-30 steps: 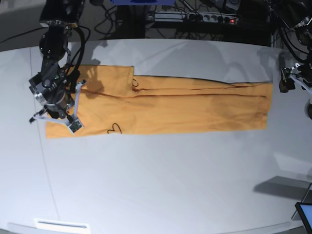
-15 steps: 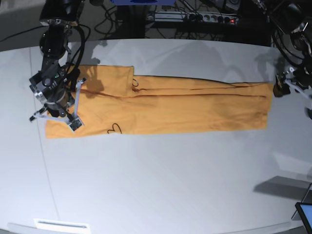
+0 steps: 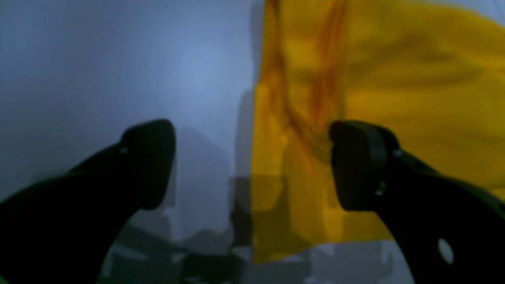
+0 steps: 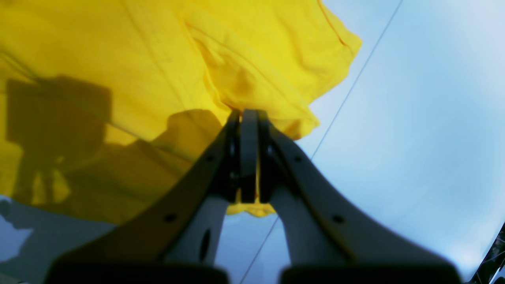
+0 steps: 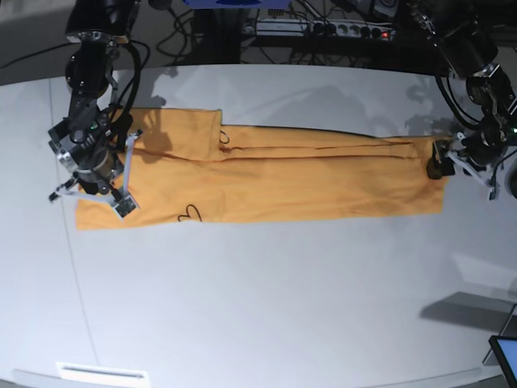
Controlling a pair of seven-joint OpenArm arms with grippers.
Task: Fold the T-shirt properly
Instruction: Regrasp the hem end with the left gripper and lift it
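The orange-yellow T-shirt (image 5: 307, 174) lies as a long, narrow folded strip across the white table (image 5: 266, 299). At its left end my right gripper (image 5: 124, 207) is shut on nothing, above the cloth. In the right wrist view the fingers (image 4: 249, 157) press together with no fabric between them, the T-shirt (image 4: 158, 59) only beneath. My left gripper (image 5: 460, 171) stands open at the T-shirt's right end. In the left wrist view it (image 3: 252, 165) straddles the cloth's edge, one finger over the T-shirt (image 3: 394, 79) and the other over bare table (image 3: 118, 59).
A power strip (image 5: 323, 31) and cables run along the table's back edge. A screen corner (image 5: 506, 356) shows at the front right and a white label (image 5: 101, 373) at the front left. A dark thread loop (image 5: 190, 213) lies on the cloth.
The left arm has come in from the right edge of the table to the T-shirt's right end, jaws still open. The right arm and the cloth have not moved.
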